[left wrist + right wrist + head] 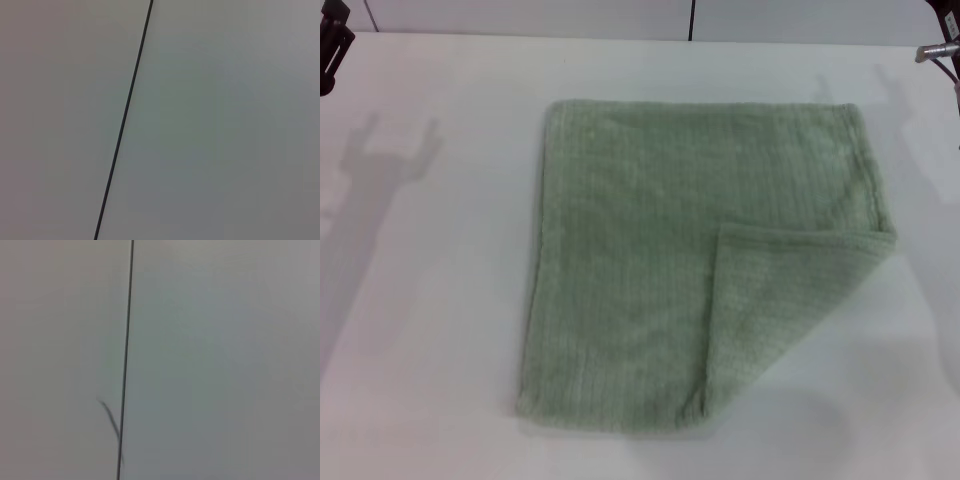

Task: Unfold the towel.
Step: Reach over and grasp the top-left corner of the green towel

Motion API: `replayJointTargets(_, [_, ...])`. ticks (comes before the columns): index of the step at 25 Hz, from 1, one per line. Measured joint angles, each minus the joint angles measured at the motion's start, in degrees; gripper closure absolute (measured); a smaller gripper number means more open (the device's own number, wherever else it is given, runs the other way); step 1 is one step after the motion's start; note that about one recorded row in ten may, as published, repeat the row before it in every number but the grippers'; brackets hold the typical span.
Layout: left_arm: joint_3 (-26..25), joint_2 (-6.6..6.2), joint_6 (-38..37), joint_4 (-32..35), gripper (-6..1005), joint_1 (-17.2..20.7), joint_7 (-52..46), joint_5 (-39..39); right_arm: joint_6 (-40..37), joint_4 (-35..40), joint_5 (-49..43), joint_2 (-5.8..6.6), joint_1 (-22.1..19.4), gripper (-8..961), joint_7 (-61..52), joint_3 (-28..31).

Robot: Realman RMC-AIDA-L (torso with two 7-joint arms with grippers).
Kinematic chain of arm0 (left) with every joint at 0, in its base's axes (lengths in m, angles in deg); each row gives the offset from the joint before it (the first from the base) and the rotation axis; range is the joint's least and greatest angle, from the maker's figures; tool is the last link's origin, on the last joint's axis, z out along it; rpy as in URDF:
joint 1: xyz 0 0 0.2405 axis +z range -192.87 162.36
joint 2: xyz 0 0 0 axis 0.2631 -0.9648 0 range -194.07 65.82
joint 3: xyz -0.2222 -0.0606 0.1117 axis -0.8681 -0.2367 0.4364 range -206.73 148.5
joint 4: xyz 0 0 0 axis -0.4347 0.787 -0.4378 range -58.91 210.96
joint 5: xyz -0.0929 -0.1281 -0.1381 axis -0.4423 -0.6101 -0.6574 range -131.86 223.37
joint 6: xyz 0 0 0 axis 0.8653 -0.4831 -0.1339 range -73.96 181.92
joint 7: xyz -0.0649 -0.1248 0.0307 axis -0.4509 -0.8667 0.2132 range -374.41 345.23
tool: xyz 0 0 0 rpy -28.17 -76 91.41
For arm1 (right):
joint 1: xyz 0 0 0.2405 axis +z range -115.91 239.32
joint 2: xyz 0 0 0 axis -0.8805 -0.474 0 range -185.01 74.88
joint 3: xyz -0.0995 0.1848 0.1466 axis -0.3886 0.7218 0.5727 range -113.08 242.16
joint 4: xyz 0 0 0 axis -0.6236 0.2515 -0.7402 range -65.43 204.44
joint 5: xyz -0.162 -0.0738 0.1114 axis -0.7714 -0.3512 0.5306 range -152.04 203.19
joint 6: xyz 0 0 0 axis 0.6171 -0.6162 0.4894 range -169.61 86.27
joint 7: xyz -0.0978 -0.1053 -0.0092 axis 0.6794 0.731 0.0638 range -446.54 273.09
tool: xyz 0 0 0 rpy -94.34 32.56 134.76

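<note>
Head view: the left gripper point(332, 45) sits at the far left corner of the table point(420, 300), raised and well apart from the towel point(650, 250). The right gripper point(942, 40) sits at the far right corner. Both are open. The towel lies flat at the table's centre, its near right corner folded inward over the cloth.

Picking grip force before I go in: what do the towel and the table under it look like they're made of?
The towel looks like soft terry or microfibre cloth, pale sage green and matte: fine ribbed pile, limp folded-over corner. The table seems a hard, smooth white laminate or painted board, faintly satiny; it carries crisp shadows and no grain. Exact material is open.
</note>
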Motion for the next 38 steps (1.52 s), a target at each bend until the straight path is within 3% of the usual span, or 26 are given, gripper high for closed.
replayJointTargets(23, [0.1,-0.01,-0.84,-0.91,218,-0.41,-0.32,0.01,-0.24,-0.13,-0.04,-0.09,0.0,141,-1.37,-0.02])
replayJointTargets(38, [6.82,-0.3,-0.26,-1.08,268,-1.79,0.42,0.19,-0.28,-0.15,-0.04,-0.03,0.15,141,-1.41,-0.02])
